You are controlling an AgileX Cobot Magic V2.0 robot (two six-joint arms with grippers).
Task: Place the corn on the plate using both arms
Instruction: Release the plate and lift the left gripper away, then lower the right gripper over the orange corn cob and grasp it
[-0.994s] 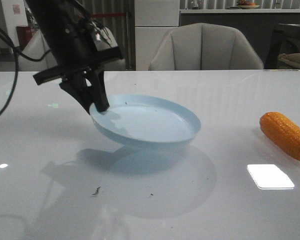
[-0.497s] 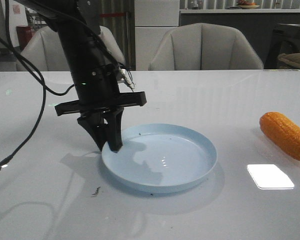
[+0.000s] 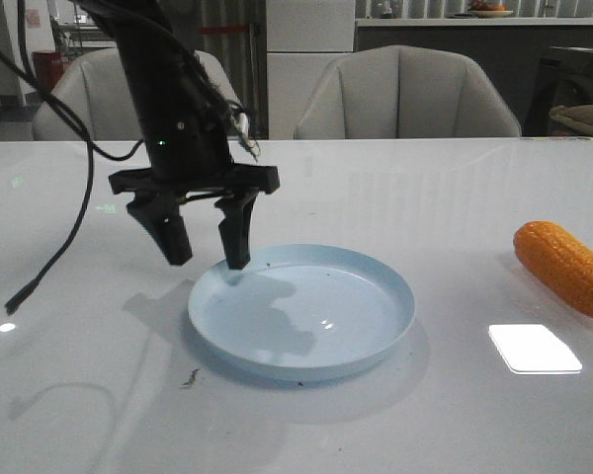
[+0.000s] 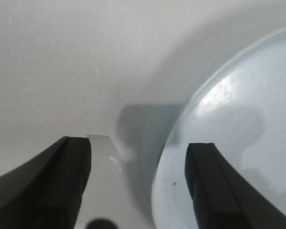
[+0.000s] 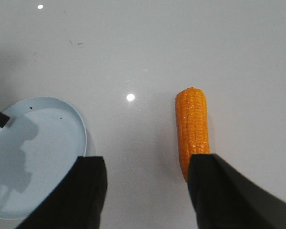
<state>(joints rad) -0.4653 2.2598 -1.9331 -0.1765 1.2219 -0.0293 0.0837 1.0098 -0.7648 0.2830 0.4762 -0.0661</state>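
I count one plate (image 3: 301, 312), one corn cob (image 3: 565, 268), two grippers. The pale blue plate lies flat on the white table (image 3: 455, 197), near the centre. Nothing is on it but a few dark specks.

Left gripper (image 3: 206, 252) hangs over the plate's far-left rim, jaws spread apart and holding nothing. In the front view one fingertip sits just outside the rim and the other just over it. The left wrist view agrees: one finger over bare table, the other over the plate (image 4: 238, 143), rim edge running between them. Neither tip touches the rim. A dark cable (image 3: 59, 237) droops from that arm toward the table's left side.

Corn lies on the table at the far right, well apart from the plate, untouched. In the right wrist view the right gripper (image 5: 148, 191) is above the table with jaws apart, empty. The corn (image 5: 193, 129) lies just beside one finger, its near end hidden behind that finger. The plate (image 5: 38, 152) is on the other side.

Two grey chairs (image 3: 405, 94) stand behind the table.
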